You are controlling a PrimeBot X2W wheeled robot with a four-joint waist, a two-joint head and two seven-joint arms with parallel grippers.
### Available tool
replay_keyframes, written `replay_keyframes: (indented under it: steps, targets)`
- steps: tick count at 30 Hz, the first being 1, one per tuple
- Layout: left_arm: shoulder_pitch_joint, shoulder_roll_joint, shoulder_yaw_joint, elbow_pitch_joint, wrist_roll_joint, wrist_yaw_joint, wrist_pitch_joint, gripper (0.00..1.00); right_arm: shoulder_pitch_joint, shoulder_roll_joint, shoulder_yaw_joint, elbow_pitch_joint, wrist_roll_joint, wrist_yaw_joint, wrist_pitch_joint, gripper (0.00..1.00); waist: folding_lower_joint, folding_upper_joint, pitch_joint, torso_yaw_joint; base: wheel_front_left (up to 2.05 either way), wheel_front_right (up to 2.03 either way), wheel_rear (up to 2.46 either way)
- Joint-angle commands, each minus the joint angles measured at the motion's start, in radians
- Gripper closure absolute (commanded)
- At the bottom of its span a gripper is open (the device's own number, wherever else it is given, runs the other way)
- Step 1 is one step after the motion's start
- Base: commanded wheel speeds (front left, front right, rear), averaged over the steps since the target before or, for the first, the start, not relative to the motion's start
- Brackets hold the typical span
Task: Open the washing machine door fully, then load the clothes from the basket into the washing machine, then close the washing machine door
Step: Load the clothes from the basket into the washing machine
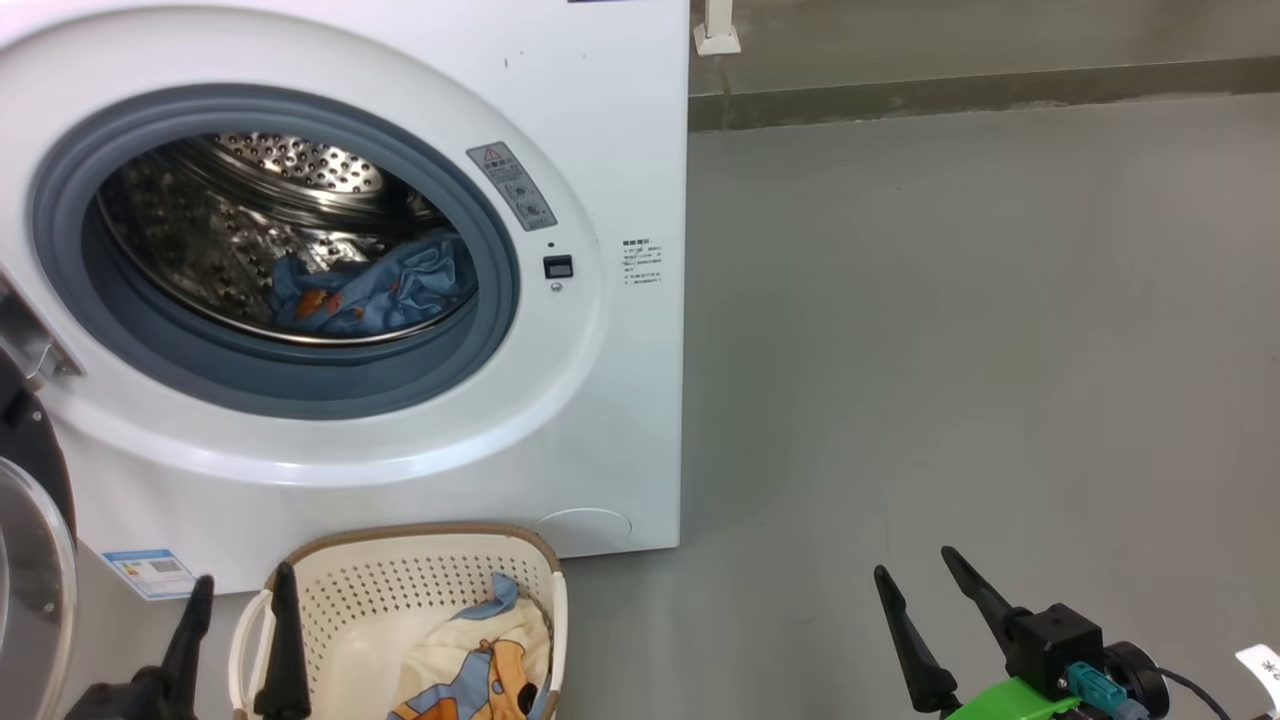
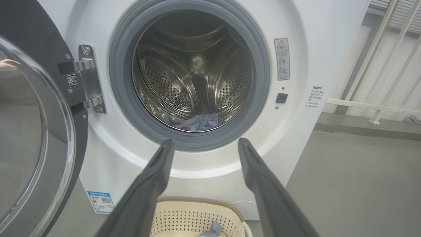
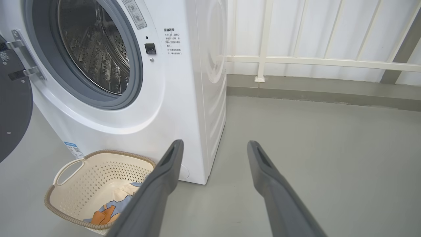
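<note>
The white washing machine (image 1: 600,120) stands with its door (image 2: 29,138) swung wide to the left on its hinge. A blue cloth (image 1: 375,290) lies low in the steel drum (image 2: 194,72). In front of the machine sits the cream basket (image 1: 400,580) holding cream, orange and blue clothes (image 1: 480,660). My left gripper (image 1: 243,590) is open in the air in front of the machine, nothing between its fingers. My right gripper (image 1: 915,560) hangs open over bare floor, well right of the basket (image 3: 95,181). In the left wrist view the left gripper (image 2: 204,141) points at the drum opening.
Grey floor (image 1: 950,350) stretches to the right of the machine. A white railing (image 3: 296,61) and low kerb run along the back wall. The open door's glass bowl (image 1: 30,590) bulges at the far left beside my left arm.
</note>
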Motion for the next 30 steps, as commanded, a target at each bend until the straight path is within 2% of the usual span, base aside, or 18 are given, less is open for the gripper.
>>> replay_keyframes:
  steps: [1, 30]
  targets:
    - [-0.015, 0.008, 0.032, -0.028, 0.009, -0.001, -0.004, 0.0, -0.013, 0.001, 0.024, -0.027, 0.014, 0.003, -0.008, 0.0, 0.0, 0.0, -0.001, -0.003, 0.0, 0.0, 0.0]
    - [0.004, -0.013, -0.006, 0.001, 0.008, -0.001, -0.004, 0.0, -0.016, 0.001, 0.024, -0.031, 0.019, 0.003, -0.008, 0.0, 0.0, 0.0, -0.015, -0.013, 0.0, 0.0, 0.0]
